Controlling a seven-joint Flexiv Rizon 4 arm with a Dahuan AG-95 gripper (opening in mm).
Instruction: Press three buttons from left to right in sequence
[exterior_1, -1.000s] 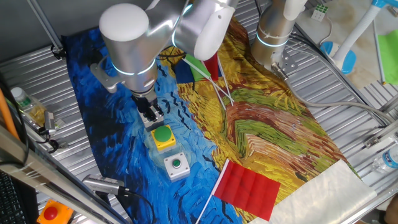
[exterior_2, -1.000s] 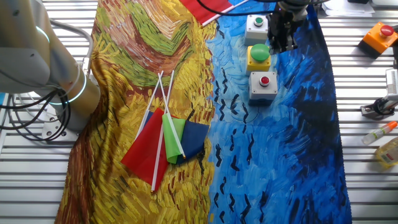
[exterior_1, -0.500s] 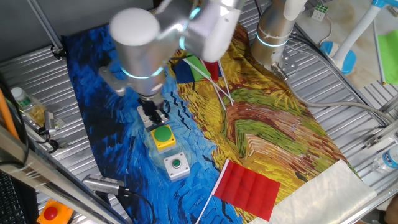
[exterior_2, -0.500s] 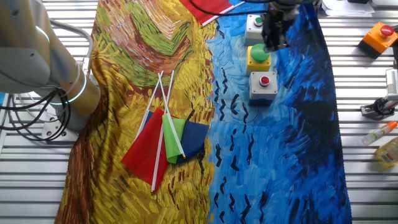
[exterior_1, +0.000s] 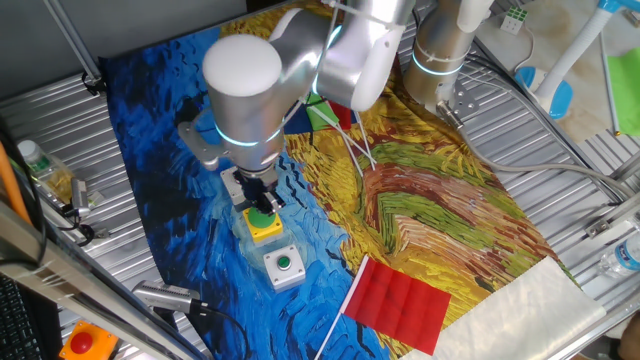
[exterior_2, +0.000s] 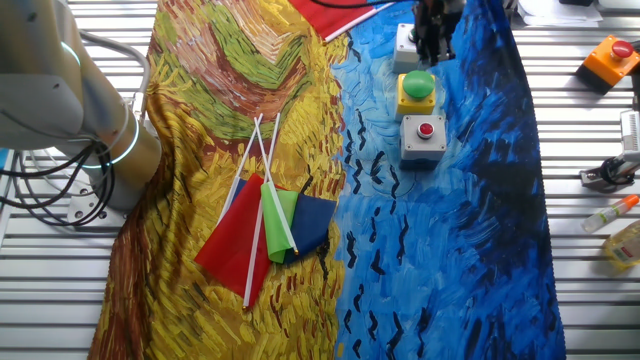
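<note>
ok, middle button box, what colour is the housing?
Yellow box, large green button on top; clearest in the other fixed view.

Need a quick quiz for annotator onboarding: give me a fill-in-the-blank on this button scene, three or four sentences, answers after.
1. The yellow box carries a large button coloured ____.
2. The three boxes sit in a row on the ____ part of the painted cloth.
3. The yellow box sits between the grey box with the red button and the grey box with the ____ button.
4. The gripper is directly above the ____ box.

Answers: green; blue; green; yellow
</note>
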